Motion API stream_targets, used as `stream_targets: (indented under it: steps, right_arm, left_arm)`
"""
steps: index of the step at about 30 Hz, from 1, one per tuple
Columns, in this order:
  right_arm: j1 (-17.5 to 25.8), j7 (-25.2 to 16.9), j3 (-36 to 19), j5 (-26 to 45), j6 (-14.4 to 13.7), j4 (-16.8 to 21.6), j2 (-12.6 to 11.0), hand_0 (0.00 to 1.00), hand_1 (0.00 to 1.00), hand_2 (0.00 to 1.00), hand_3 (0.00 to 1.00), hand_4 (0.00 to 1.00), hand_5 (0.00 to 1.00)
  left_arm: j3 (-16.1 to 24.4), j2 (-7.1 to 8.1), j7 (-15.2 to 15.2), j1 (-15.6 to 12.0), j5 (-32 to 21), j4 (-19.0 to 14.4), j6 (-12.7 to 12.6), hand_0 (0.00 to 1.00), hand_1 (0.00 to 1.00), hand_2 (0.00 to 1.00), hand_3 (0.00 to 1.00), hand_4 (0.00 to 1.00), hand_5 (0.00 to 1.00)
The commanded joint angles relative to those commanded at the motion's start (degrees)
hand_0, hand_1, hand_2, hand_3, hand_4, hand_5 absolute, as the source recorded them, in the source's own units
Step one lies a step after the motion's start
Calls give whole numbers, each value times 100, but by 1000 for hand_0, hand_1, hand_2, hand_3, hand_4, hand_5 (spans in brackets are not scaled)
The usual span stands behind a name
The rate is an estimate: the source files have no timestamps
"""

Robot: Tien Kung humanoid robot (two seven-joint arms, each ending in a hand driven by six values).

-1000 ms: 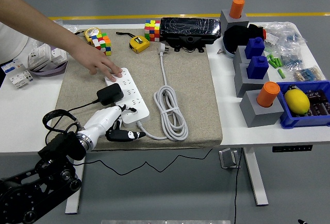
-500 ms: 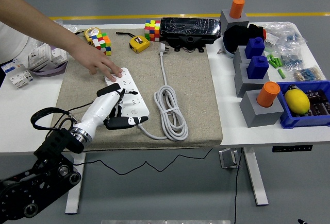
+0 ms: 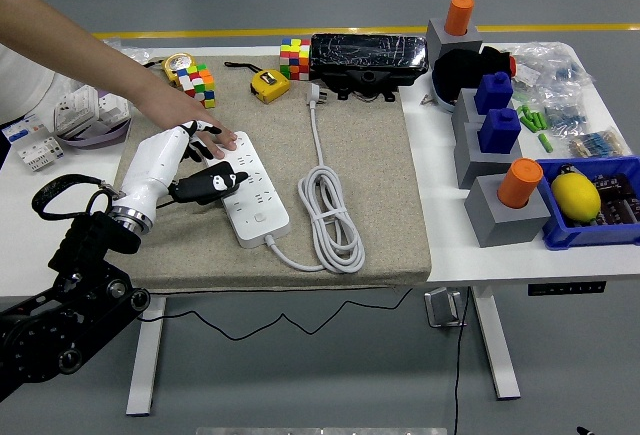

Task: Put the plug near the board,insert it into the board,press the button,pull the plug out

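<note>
Head view: left hand (image 3: pixel 185 160) closed around black plug (image 3: pixel 205 186) over board (image 3: pixel 247 188); could have knocked person's steadying hand (image 3: pixel 195 123), skewing pins.

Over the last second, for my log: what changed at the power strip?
The left robot hand moved from the strip's near end up to its far end, while the black plug stayed in place. The person's hand still presses the power strip; the coiled cable stayed put.
</note>
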State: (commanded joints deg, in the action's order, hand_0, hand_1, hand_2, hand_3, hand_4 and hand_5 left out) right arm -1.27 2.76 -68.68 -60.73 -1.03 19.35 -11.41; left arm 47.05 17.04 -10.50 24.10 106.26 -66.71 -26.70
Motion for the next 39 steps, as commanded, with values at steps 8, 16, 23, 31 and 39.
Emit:
stream_targets:
  steps: [8,16,23,31,39]
  right_arm:
    - [4,0,0,3,-5,-2,-5,649,642,613,542,976,552]
    - [9,-7,39,6,-11,1,-18,649,642,612,543,976,551]
    - [-1,-17,93,27,-18,2,-48,649,641,612,542,975,551]
    - [10,-20,92,22,-20,-1,-58,649,641,612,541,974,549]
    - [30,-50,70,11,-47,4,-40,648,641,609,542,974,548]
  left_arm:
    - [-97,-74,-216,84,33,255,260,702,667,639,677,955,433]
    - [-261,-130,-211,166,-315,510,323,448,544,518,566,804,257]
    - [-394,-192,-181,225,-494,646,178,325,384,426,499,618,191]
    - [-428,-177,-110,209,-462,610,-46,292,360,375,453,572,77]
    - [54,-138,247,-124,-402,318,-344,281,356,364,442,600,61]
